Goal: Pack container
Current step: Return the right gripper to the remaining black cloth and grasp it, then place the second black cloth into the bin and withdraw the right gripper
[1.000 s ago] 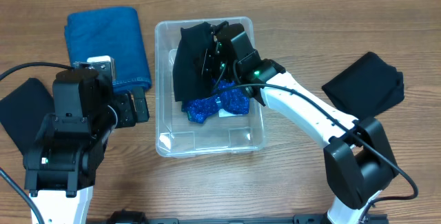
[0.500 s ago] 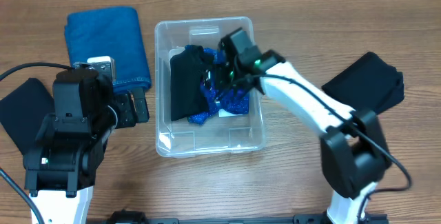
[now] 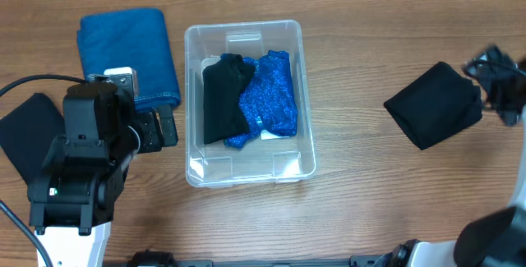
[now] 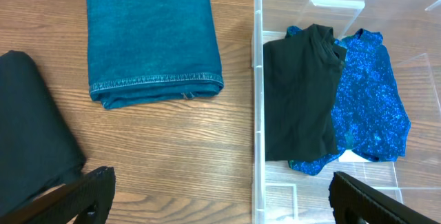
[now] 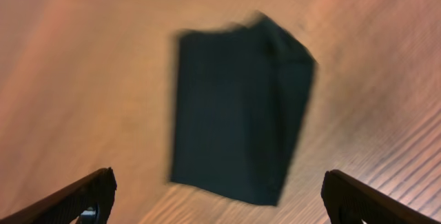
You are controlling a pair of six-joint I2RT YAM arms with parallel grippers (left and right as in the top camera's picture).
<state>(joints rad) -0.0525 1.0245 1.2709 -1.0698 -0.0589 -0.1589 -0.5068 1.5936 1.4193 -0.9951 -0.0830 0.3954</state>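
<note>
- The left gripper [image 3: 160, 127] has not moved. It sits just left of the container, fingers spread and empty, with the teal cloth [image 3: 127, 53] on its far side.
- The container [image 3: 246, 30] sits mid-table. A black garment [image 3: 222, 103] and a speckled blue cloth [image 3: 271, 98] now lie released inside it, side by side, so two pieces look packed.
- The right gripper [image 3: 496, 82] has swung out of the container to the right edge. It is blurred, over the folded black cloth [image 3: 434, 104], jaws apart and empty. That cloth is probably the next pick.

on my tabletop [image 3: 353, 193] i see a teal towel [image 3: 129, 55], a left black cloth [image 3: 29, 131] near it, and a right black cloth [image 3: 434, 104] well apart.
</note>
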